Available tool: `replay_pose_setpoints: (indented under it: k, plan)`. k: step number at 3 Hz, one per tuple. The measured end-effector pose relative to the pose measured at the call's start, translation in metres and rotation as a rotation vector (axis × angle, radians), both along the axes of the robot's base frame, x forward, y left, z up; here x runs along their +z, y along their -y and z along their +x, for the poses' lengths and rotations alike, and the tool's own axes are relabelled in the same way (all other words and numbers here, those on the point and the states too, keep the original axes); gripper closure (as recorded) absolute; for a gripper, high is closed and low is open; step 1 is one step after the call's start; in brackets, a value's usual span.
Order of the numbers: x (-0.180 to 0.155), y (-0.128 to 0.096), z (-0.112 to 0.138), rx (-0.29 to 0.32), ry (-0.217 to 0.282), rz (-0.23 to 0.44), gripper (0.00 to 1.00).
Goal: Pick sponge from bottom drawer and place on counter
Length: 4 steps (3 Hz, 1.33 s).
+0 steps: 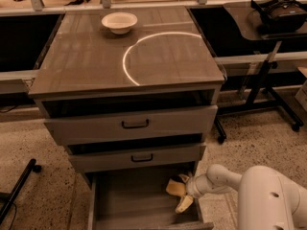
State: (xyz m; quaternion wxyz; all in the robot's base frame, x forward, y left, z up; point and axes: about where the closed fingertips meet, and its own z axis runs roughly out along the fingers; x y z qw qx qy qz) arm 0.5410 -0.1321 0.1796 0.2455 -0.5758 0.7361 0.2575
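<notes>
The bottom drawer (124, 200) is pulled open at the foot of the cabinet, its flat floor showing. A pale-yellow, bent sponge (174, 188) sits at the drawer's right side. My gripper (181, 194) reaches in from the right on a white arm, with white fingers (184, 204) around the sponge. The sponge is not held: they are open, and it rests on the drawer floor. The counter (96, 56) with its white arc is above, far from the gripper.
A cream bowl (119, 22) stands at the back of the counter. Two drawers with black handles (135, 124) sit partly open above the bottom one. A stand with a headset (280, 11) is at right. A black leg (17, 188) lies on the floor at left.
</notes>
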Motion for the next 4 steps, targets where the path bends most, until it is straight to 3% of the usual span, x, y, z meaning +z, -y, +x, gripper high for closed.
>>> replay_pose_setpoints:
  k: [2, 4]
  plan:
    - [-0.025, -0.002, 0.008, -0.009, -0.033, -0.086, 0.0]
    - [-0.048, -0.008, 0.014, 0.0, -0.073, -0.121, 0.0]
